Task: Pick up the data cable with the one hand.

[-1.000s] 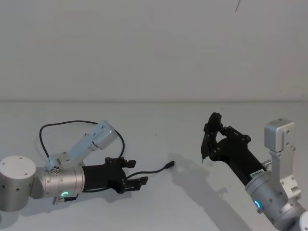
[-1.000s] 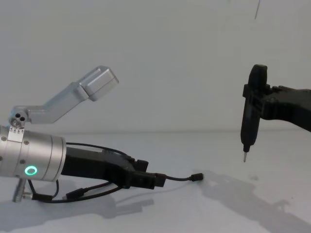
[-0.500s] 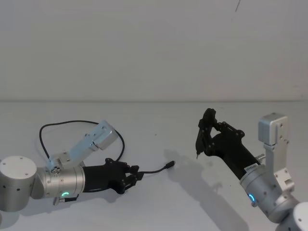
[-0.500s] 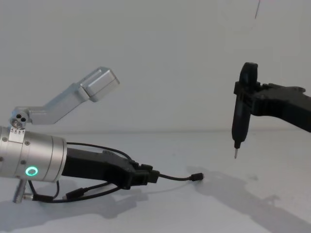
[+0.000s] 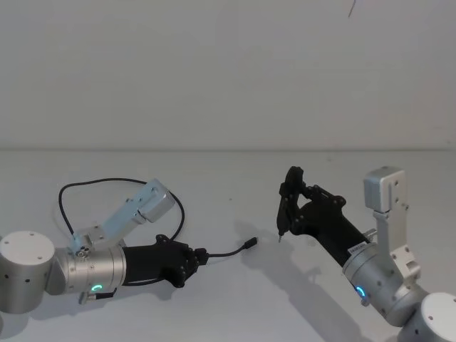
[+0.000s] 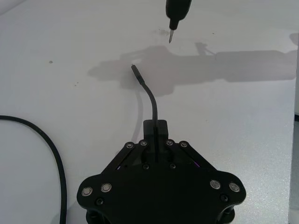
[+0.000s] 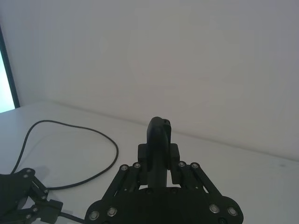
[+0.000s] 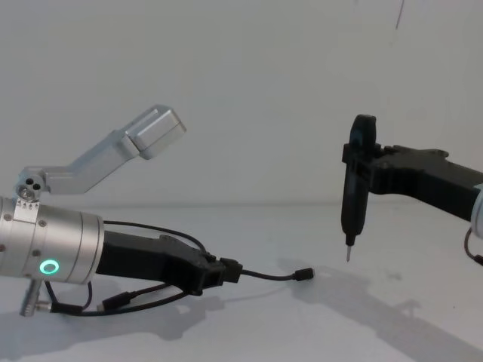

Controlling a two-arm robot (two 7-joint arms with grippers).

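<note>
The data cable [image 5: 229, 251] is a thin black cord on the white table. Its free plug [image 5: 251, 244] points toward the right arm, and its long loop [image 5: 65, 194] curves behind the left arm. My left gripper [image 5: 199, 256], black on a silver cylinder with a green ring, lies low over the table, shut on the cable just behind that plug end. The left wrist view shows the cord [image 6: 152, 100] rising from the shut left gripper [image 6: 156, 127]. In the chest view the left gripper [image 8: 226, 270] pinches the cable [image 8: 268, 276]. My right gripper [image 5: 292, 204] hovers to the right, shut on a slim black pin-tipped tool [image 8: 355, 188].
The tool's pin tip [image 8: 348, 259] hangs a short way above the table, just right of the cable's plug [image 8: 304, 274]. A silver camera bracket [image 5: 132, 210] sticks up from the left wrist. The white table [image 5: 228, 306] meets a plain white wall behind.
My left gripper's jaws have closed on the cable; they stood open around it a second ago. The right arm with its tool has moved left, closer to the cable's plug.
</note>
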